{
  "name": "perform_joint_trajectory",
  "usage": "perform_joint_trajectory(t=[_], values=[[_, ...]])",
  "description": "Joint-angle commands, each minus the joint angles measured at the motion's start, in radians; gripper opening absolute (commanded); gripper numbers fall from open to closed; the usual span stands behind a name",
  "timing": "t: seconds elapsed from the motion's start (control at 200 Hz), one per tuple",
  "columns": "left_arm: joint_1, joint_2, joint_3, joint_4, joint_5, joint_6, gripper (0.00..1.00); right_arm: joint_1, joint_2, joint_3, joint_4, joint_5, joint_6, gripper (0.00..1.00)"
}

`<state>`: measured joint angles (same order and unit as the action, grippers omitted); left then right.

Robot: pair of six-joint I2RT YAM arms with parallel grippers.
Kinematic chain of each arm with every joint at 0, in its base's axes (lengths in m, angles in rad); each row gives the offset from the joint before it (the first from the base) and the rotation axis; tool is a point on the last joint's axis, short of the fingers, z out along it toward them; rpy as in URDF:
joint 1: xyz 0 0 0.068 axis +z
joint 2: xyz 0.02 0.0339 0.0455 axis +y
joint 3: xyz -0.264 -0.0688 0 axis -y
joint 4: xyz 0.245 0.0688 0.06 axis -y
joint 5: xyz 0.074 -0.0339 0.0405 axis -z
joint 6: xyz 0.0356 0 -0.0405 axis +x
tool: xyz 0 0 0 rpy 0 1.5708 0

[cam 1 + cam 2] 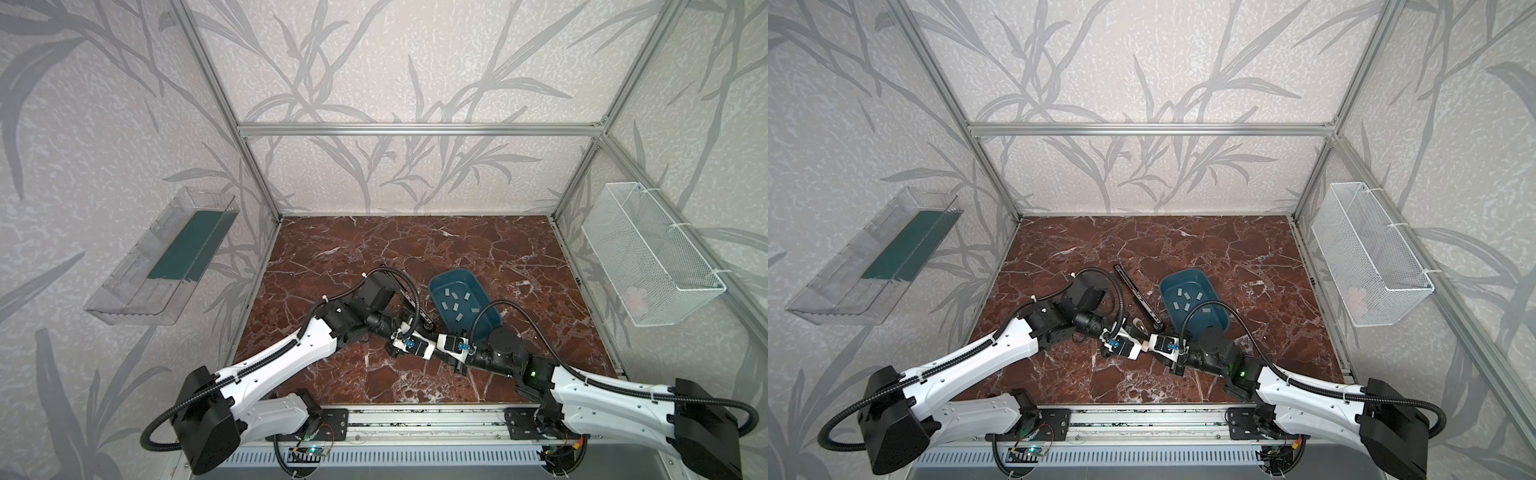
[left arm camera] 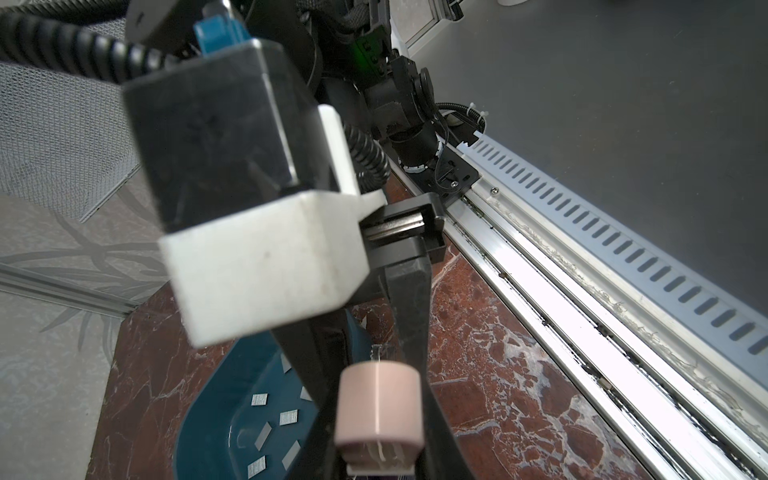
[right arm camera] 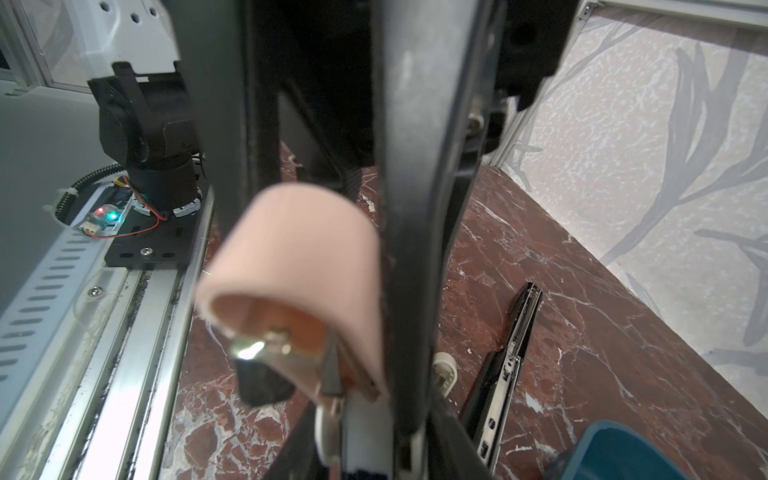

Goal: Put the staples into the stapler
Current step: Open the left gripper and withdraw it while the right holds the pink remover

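The stapler lies opened out, its long black arm (image 1: 1137,296) with a metal channel (image 3: 509,365) flat on the table. The stapler's pink part (image 2: 378,401) hangs near the front, and my left gripper (image 2: 379,419) is shut on it. My right gripper (image 3: 370,449) faces the left one, its jaws straddling the part's far end. A gap still shows beside one finger (image 2: 409,316). Several small grey staples (image 1: 456,300) lie loose in the blue tray (image 1: 484,297), just behind the right wrist. In both top views the two grippers meet over the pink part (image 1: 1144,347).
The brown marble table (image 1: 415,249) is ringed by aluminium frame posts. A clear plastic bin (image 1: 166,262) hangs on the left wall and a white wire basket (image 1: 648,253) on the right. The arm rail (image 1: 424,419) runs along the front edge.
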<state>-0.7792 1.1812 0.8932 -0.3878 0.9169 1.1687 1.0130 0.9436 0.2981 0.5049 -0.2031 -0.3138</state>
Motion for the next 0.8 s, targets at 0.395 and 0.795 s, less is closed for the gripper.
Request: perform_joint_trajectory(t=[0.395, 0.795], values=[[-0.005, -0.019, 0.005, 0.013, 0.008, 0.014, 0.00, 0.004, -0.051, -0.002, 0.089, 0.005, 0.025, 0.40], [-0.002, -0.045, -0.032, 0.127, -0.032, -0.054, 0.00, 0.004, -0.039, 0.001, 0.096, 0.043, 0.058, 0.23]])
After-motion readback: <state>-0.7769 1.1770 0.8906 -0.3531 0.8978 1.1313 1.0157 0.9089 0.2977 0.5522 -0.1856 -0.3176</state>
